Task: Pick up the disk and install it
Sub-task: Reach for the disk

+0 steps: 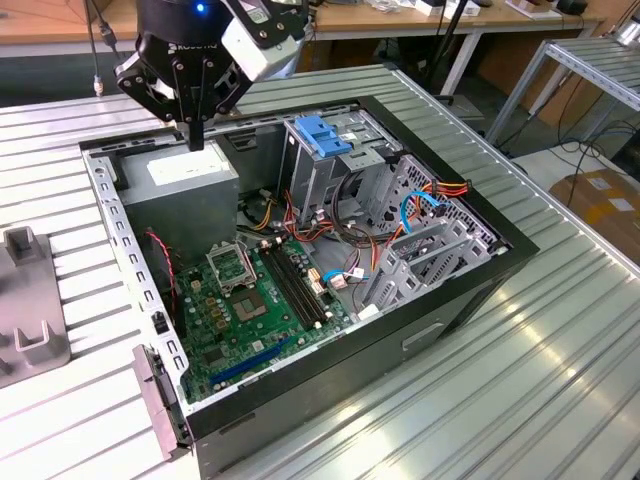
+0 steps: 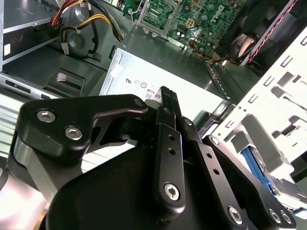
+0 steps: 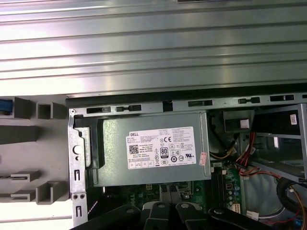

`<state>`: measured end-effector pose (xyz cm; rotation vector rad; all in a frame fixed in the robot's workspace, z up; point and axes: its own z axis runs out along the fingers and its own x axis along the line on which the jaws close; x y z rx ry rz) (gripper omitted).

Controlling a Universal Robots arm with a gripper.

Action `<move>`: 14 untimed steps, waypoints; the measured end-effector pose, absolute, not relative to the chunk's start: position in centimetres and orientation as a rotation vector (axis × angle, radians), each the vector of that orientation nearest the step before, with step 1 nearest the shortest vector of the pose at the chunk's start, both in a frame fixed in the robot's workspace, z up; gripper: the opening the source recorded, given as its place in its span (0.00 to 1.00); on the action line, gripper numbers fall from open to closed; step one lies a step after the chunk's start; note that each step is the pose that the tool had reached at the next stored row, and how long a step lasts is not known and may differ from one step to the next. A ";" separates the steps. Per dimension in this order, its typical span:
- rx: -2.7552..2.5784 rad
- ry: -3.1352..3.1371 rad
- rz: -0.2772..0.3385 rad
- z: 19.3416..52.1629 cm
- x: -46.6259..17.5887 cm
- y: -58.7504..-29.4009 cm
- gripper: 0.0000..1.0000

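My gripper (image 1: pixel 195 138) hangs over the back corner of the open computer case (image 1: pixel 470 290), just above the grey power supply (image 1: pixel 190 172). Its black fingers (image 2: pixel 167 96) lie pressed together with nothing between them, so it is shut and empty. In the first wrist view the gripper (image 3: pixel 163 211) sits over the power supply's labelled face (image 3: pixel 153 148). Of the disk I see only a blue strip (image 2: pixel 254 168) lodged in a grey holder beside the case wall, and a blue sliver (image 3: pixel 4 106) at the picture's edge. The gripper is well apart from it.
A tall metal drive cage topped by a blue bracket (image 1: pixel 322 132) stands in the case, with coloured cables (image 1: pixel 440 195) and the green motherboard (image 1: pixel 250 300) around it. Grey holder blocks (image 1: pixel 30 300) sit on the ribbed metal table (image 1: pixel 560 360) at the exterior view's left.
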<state>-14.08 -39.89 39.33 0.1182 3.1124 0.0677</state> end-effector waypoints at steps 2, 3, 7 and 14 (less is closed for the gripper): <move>0.118 3.113 0.068 39.3 -14.2 -39.9 0.10; 0.118 3.113 0.068 39.3 -14.3 -39.9 0.10; 0.118 3.112 0.068 39.3 -14.5 -39.9 0.10; 0.118 3.113 0.068 39.3 -14.8 -39.9 0.10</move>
